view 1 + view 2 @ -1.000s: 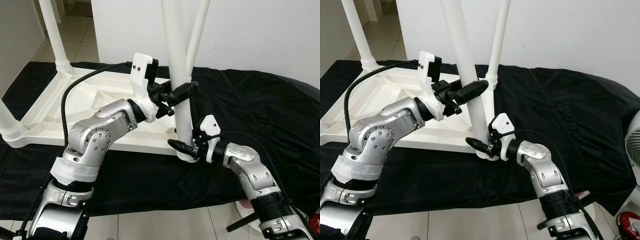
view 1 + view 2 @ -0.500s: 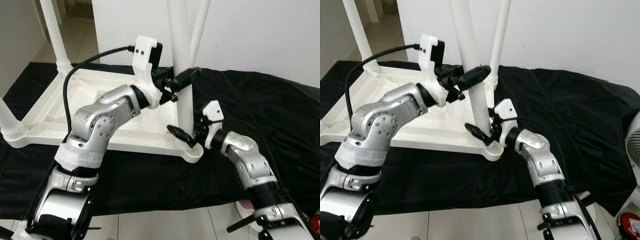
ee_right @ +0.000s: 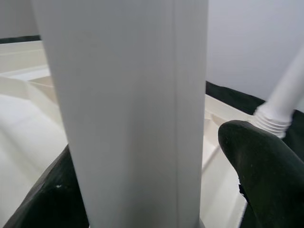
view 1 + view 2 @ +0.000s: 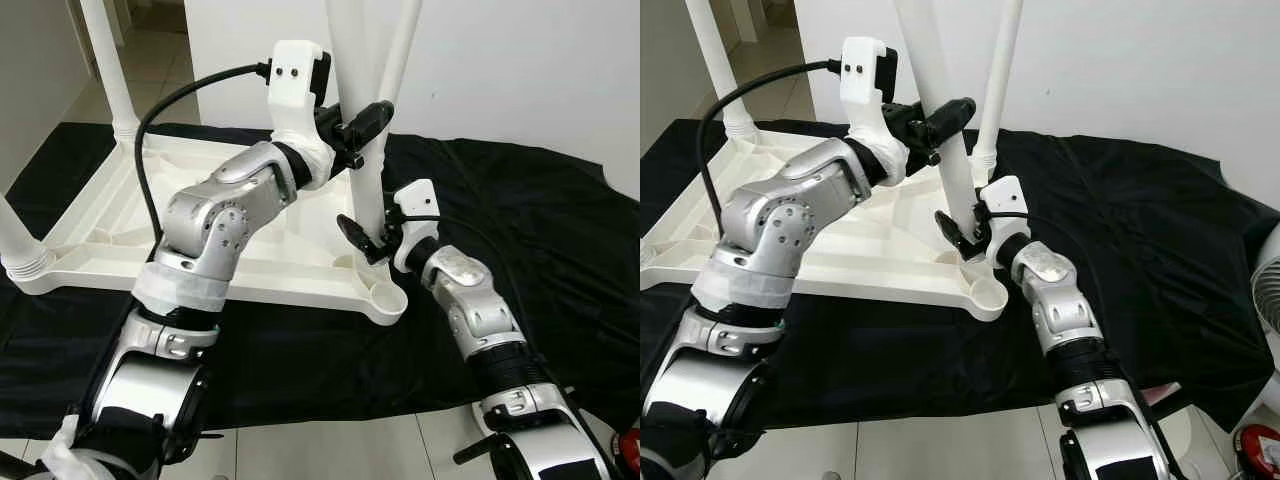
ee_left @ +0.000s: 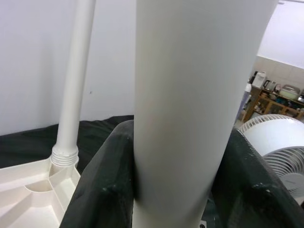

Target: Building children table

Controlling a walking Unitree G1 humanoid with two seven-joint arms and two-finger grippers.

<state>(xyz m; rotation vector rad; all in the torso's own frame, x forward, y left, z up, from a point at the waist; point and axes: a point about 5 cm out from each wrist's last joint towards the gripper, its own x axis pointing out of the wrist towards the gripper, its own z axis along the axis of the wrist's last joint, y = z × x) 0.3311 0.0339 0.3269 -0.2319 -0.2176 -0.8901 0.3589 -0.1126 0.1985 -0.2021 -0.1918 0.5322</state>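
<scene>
Nearest to where I stood, the white table top point(image 4: 120, 235) lay upside down on a black cloth point(image 4: 560, 260) spread over a work table. Its near corner socket point(image 4: 388, 298) sat empty, a round open cup at the rim.

Just above that socket the right gripper point(image 4: 366, 237) was open around the lower part of a white table leg point(image 4: 362, 150). In the right wrist view a black finger point(image 3: 259, 161) stood on each side of the tube, the right-hand one clear of it, so the gripper was around the leg but not gripping it. The bottom end of the leg was hidden behind that gripper, and I could not tell how it stood to the socket, though the leg stood close to upright over it.

Higher on the same leg the left gripper point(image 4: 362, 128) was closed on it. In the left wrist view its fingers point(image 5: 102, 185) hugged the tube on both sides with no gap.

Behind, another leg point(image 4: 402, 50) rose from the far right corner of the table top, screwed in at a ribbed collar. More legs stood at the far left corner point(image 4: 108, 70) and the near left corner point(image 4: 14, 235). A white fan point(image 4: 1268, 290) showed at the right edge.
</scene>
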